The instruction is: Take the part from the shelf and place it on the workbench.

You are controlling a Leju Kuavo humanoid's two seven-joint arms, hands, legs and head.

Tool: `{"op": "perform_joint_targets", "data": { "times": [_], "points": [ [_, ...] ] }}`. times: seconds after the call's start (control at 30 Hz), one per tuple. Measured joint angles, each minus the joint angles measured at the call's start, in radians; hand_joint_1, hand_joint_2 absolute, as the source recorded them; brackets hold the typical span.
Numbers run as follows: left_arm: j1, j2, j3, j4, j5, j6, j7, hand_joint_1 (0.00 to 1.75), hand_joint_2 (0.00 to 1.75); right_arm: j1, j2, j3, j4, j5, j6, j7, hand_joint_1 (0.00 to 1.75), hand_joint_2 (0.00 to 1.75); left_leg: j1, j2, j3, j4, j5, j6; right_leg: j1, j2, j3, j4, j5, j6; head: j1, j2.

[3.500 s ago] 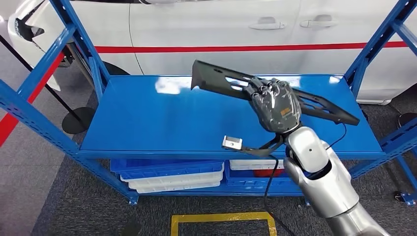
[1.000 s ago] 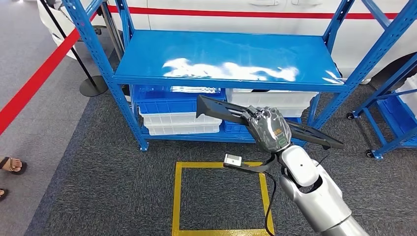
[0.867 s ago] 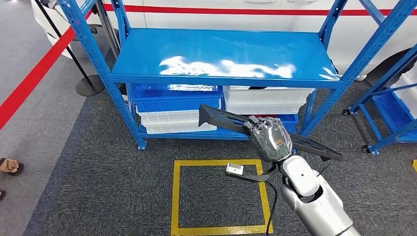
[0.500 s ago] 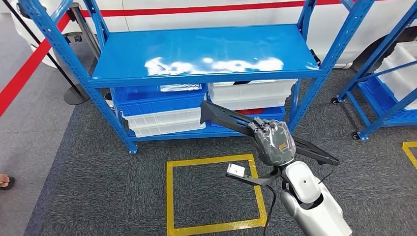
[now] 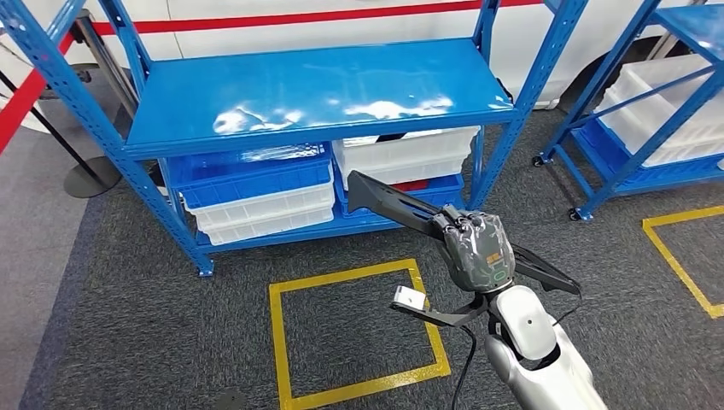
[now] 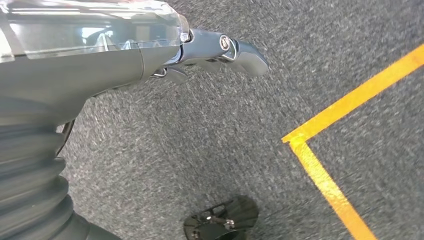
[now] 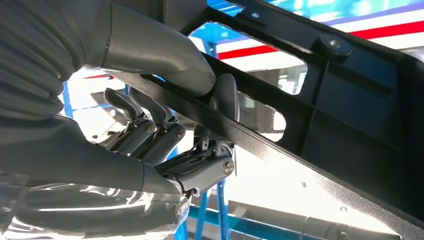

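Black plastic part (image 5: 401, 207), long and slotted, sits in my right hand (image 5: 475, 249), held in the air above grey carpet, in front of the blue shelf (image 5: 307, 81). From the right wrist camera I see the thumb over the part's bar and fingers (image 7: 150, 131) curled beneath it. My left hand (image 6: 150, 50) hangs over carpet beside a yellow floor line (image 6: 325, 182); it is open
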Motion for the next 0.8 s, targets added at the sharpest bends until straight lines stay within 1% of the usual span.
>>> {"op": "perform_joint_targets", "data": {
  "times": [0.03, 0.07, 0.1, 0.13, 0.17, 0.2, 0.23, 0.27, 0.3, 0.33, 0.37, 0.4, 0.43, 0.47, 0.5, 0.53, 0.57, 0.6, 0.63, 0.67, 0.7, 0.73, 0.77, 0.8],
  "points": [
    [0.002, 0.0, 0.0, 0.0, 0.0, 0.0, 0.0, 0.0, 1.75, 0.001, 0.0, 0.0, 0.0, 0.0, -0.001, 0.0, 1.75, 1.75, -0.001, 0.011, -0.004, 0.001, 0.001, 0.0, -0.001, -0.007, -0.025, 0.061, -0.026, 0.003, 0.0, 0.0],
    [0.003, 0.0, 0.0, 0.0, 0.0, 0.0, 0.0, 0.0, 1.75, 0.003, 0.0, -0.001, 0.0, 0.0, -0.001, 0.0, 1.75, 1.75, -0.002, 0.021, -0.007, 0.003, 0.001, 0.0, -0.001, -0.011, -0.037, 0.096, -0.035, 0.005, 0.0, 0.0],
    [0.003, 0.0, 0.0, 0.0, 0.0, 0.0, 0.001, 0.0, 1.75, 0.004, 0.0, -0.001, 0.0, 0.0, -0.001, 0.0, 1.75, 1.75, -0.003, 0.031, -0.009, 0.005, 0.001, 0.0, -0.002, -0.013, -0.029, 0.092, -0.026, 0.006, 0.0, 0.0],
    [0.002, 0.0, 0.001, 0.0, -0.001, 0.0, 0.002, 0.0, 1.75, 0.005, 0.0, -0.002, 0.0, 0.0, -0.001, 0.0, 1.75, 1.75, -0.003, 0.04, -0.01, 0.007, 0.001, -0.001, -0.003, -0.018, -0.001, 0.049, -0.001, 0.005, 0.0, 0.0],
    [0.002, 0.0, 0.001, 0.0, -0.002, 0.0, 0.003, 0.0, 1.75, 0.005, 0.0, -0.003, -0.001, 0.0, -0.001, 0.0, 1.75, 1.75, -0.004, 0.049, -0.01, 0.01, -0.001, -0.003, -0.002, -0.031, 0.042, -0.023, 0.029, 0.003, 0.0, 0.0],
    [0.001, 0.0, 0.0, 0.0, -0.004, 0.0, 0.005, 0.0, 1.75, 0.005, 0.0, -0.004, -0.002, 0.0, -0.001, 0.0, 1.75, 1.75, -0.007, 0.056, -0.011, 0.014, -0.003, -0.007, 0.002, -0.049, 0.081, -0.092, 0.05, -0.003, 0.0, 0.0],
    [0.0, 0.0, 0.0, 0.0, -0.006, 0.001, 0.008, 0.0, 1.75, 0.005, 0.0, -0.006, -0.003, 0.0, 0.0, 0.0, 1.75, 1.75, -0.009, 0.062, -0.012, 0.017, -0.005, -0.011, 0.006, -0.061, 0.108, -0.144, 0.064, -0.01, 0.0, 0.0],
    [-0.001, 0.0, 0.0, 0.0, -0.008, 0.002, 0.011, 0.0, 1.75, 0.006, 0.0, -0.008, -0.004, 0.0, 0.0, 0.0, 1.75, 1.75, -0.012, 0.068, -0.013, 0.019, -0.007, -0.015, 0.01, -0.07, 0.12, -0.171, 0.067, -0.017, 0.0, 0.0],
    [-0.001, 0.0, 0.0, 0.0, -0.009, 0.003, 0.014, 0.0, 1.75, 0.007, 0.0, -0.01, -0.005, 0.0, -0.001, 0.0, 1.75, 1.75, -0.013, 0.073, -0.013, 0.019, -0.007, -0.02, 0.014, -0.068, 0.12, -0.176, 0.065, -0.023, 0.0, 0.0],
    [-0.001, 0.0, 0.0, 0.0, -0.009, 0.004, 0.016, 0.0, 1.75, 0.009, 0.0, -0.012, -0.005, -0.001, -0.001, 0.0, 1.75, 1.75, -0.014, 0.08, -0.013, 0.018, -0.007, -0.024, 0.013, -0.059, 0.117, -0.178, 0.068, -0.029, 0.0, 0.0],
    [-0.001, 0.0, 0.0, 0.0, -0.009, 0.004, 0.017, 0.0, 1.75, 0.011, 0.0, -0.015, -0.005, -0.001, -0.001, 0.0, 1.75, 1.75, -0.013, 0.077, -0.013, 0.02, -0.01, -0.031, 0.01, -0.052, 0.116, -0.181, 0.071, -0.035, 0.0, 0.0],
    [-0.001, 0.0, 0.0, 0.0, -0.008, 0.005, 0.017, 0.0, 1.75, 0.012, 0.001, -0.016, -0.005, -0.002, -0.001, 0.0, 1.75, 1.75, -0.012, 0.066, -0.016, 0.031, -0.021, -0.036, 0.007, -0.044, 0.116, -0.185, 0.075, -0.041, 0.0, 0.0],
    [-0.001, 0.001, 0.0, 0.0, -0.007, 0.005, 0.017, 0.0, 1.75, 0.013, 0.001, -0.018, -0.005, -0.003, -0.002, 0.0, 1.75, 1.75, -0.01, 0.05, -0.027, 0.059, -0.043, -0.041, 0.004, -0.037, 0.116, -0.188, 0.079, -0.047, 0.0, 0.0],
    [0.0, 0.001, 0.0, 0.0, -0.006, 0.005, 0.016, 0.0, 1.75, 0.014, 0.001, -0.019, -0.005, -0.004, -0.002, 0.0, 1.75, 1.75, -0.008, 0.03, -0.048, 0.109, -0.075, -0.045, 0.002, -0.03, 0.114, -0.19, 0.082, -0.052, 0.0, 0.0],
    [0.002, 0.001, 0.0, 0.0, -0.006, 0.005, 0.015, 0.0, 1.75, 0.015, 0.001, -0.02, -0.005, -0.005, -0.004, 0.0, 1.75, 1.75, -0.006, 0.017, -0.076, 0.175, -0.11, -0.048, 0.003, -0.022, 0.112, -0.189, 0.084, -0.055, 0.0, 0.0],
    [0.005, 0.002, 0.0, 0.0, -0.006, 0.005, 0.014, 0.0, 1.75, 0.019, 0.001, -0.021, -0.005, -0.006, -0.005, 0.0, 1.75, 1.75, -0.005, 0.012, -0.105, 0.242, -0.139, -0.049, 0.003, -0.013, 0.109, -0.189, 0.085, -0.056, 0.0, 0.0],
    [0.008, 0.002, 0.0, 0.0, -0.006, 0.005, 0.012, 0.0, 1.75, 0.025, 0.001, -0.023, -0.005, -0.007, -0.007, 0.0, 1.75, 1.75, -0.004, 0.01, -0.125, 0.289, -0.153, -0.05, 0.004, -0.003, 0.107, -0.187, 0.086, -0.057, 0.0, 0.0],
    [0.009, 0.002, 0.0, 0.0, -0.007, 0.005, 0.011, 0.0, 1.75, 0.032, 0.001, -0.025, -0.005, -0.008, -0.009, 0.0, 1.75, 1.75, -0.003, 0.01, -0.128, 0.3, -0.147, -0.05, 0.004, 0.008, 0.106, -0.186, 0.087, -0.056, 0.0, 0.0],
    [0.01, 0.002, 0.001, 0.0, -0.008, 0.004, 0.01, 0.0, 1.75, 0.04, 0.001, -0.027, -0.006, -0.009, -0.011, 0.0, 1.75, 1.75, -0.003, 0.008, -0.112, 0.27, -0.12, -0.049, 0.004, 0.019, 0.105, -0.184, 0.087, -0.056, 0.0, 0.0],
    [0.01, 0.003, 0.0, 0.0, -0.009, 0.004, 0.009, 0.0, 1.75, 0.047, 0.001, -0.028, -0.006, -0.009, -0.012, 0.0, 1.75, 1.75, -0.002, 0.0, -0.082, 0.208, -0.083, -0.046, 0.004, 0.029, 0.105, -0.182, 0.088, -0.054, 0.0, 0.0],
    [0.009, 0.004, 0.0, 0.0, -0.01, 0.004, 0.008, 0.0, 1.75, 0.052, 0.002, -0.029, -0.006, -0.01, -0.015, 0.0, 1.75, 1.75, -0.001, -0.023, -0.049, 0.137, -0.052, -0.041, 0.004, 0.04, 0.103, -0.18, 0.089, -0.052, 0.0, 0.0],
    [0.008, 0.005, 0.0, 0.0, -0.011, 0.004, 0.008, 0.0, 1.75, 0.054, 0.002, -0.03, -0.007, -0.011, -0.019, 0.0, 1.75, 1.75, 0.0, -0.044, -0.022, 0.076, -0.031, -0.037, 0.004, 0.05, 0.1, -0.178, 0.091, -0.047, 0.0, 0.0],
    [0.008, 0.006, 0.0, 0.0, -0.012, 0.004, 0.007, 0.0, 1.75, 0.057, 0.003, -0.031, -0.009, -0.012, -0.022, 0.001, 1.75, 1.75, -0.001, -0.062, -0.007, 0.039, -0.022, -0.034, 0.002, 0.06, 0.095, -0.177, 0.094, -0.041, 0.0, 0.0],
    [0.008, 0.007, 0.0, 0.0, -0.013, 0.003, 0.007, 0.0, 1.75, 0.06, 0.004, -0.033, -0.011, -0.014, -0.026, 0.002, 1.75, 1.75, -0.001, -0.072, -0.002, 0.024, -0.022, -0.031, 0.0, 0.07, 0.09, -0.177, 0.098, -0.033, 0.0, 0.0]
  ]
}}
